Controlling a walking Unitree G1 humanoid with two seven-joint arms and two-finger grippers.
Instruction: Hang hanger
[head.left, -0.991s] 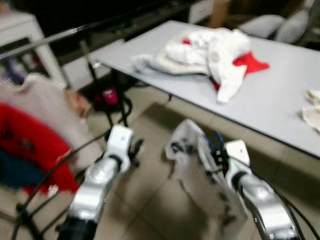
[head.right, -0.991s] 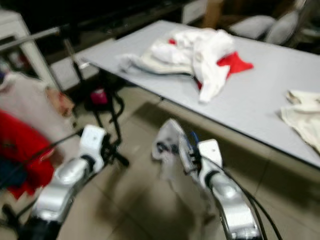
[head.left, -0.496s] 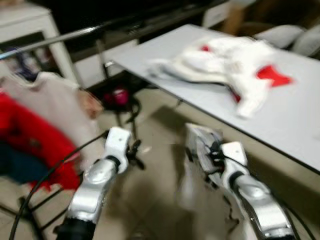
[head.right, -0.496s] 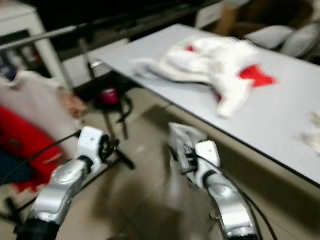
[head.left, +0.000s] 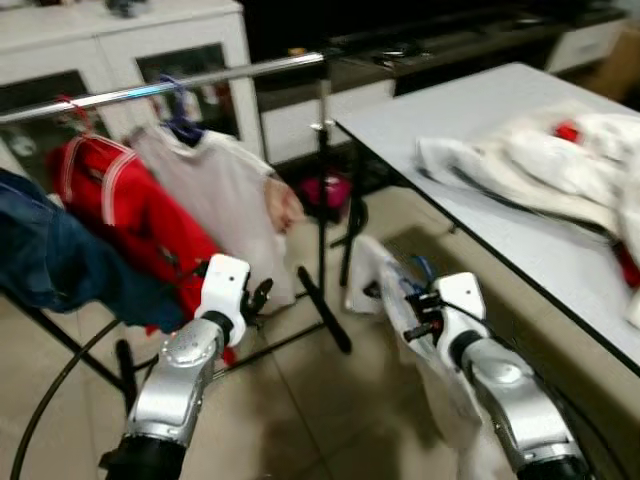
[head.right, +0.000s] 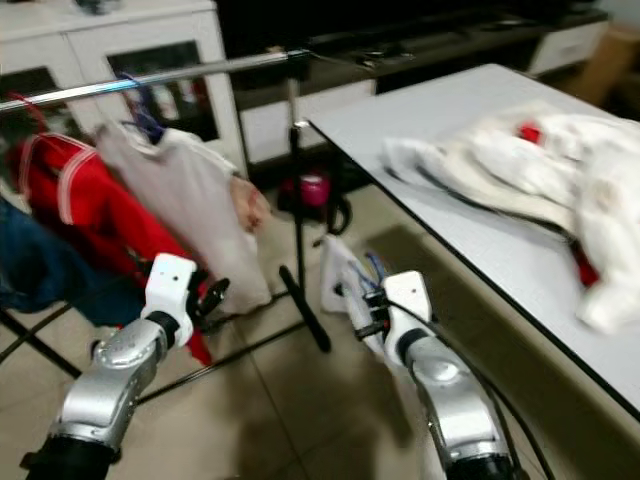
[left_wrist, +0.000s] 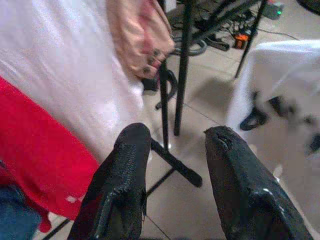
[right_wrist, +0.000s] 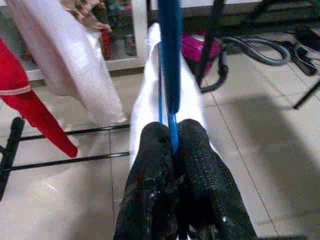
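Holding: your right gripper (right_wrist: 172, 145), clenched on the blue hanger (right_wrist: 169, 60) with its white garment (head.left: 385, 300), low beside the table (head.left: 470, 130); left gripper (left_wrist: 172, 165) released; risk: cloth snagging the crowded rail (head.left: 200, 80), hook missing.

Grey table (head.left: 470, 120) on the right, with a heap of white clothing (head.left: 540, 175) lying on it, red patches showing in the heap. Left: clothes rack (head.left: 322, 150), its metal rail carrying a red garment (head.left: 130, 220), a pale shirt (head.left: 225, 205) and something blue, probably denim (head.left: 50, 260). Rack's black feet stand on the beige tiled floor (head.left: 300, 400).
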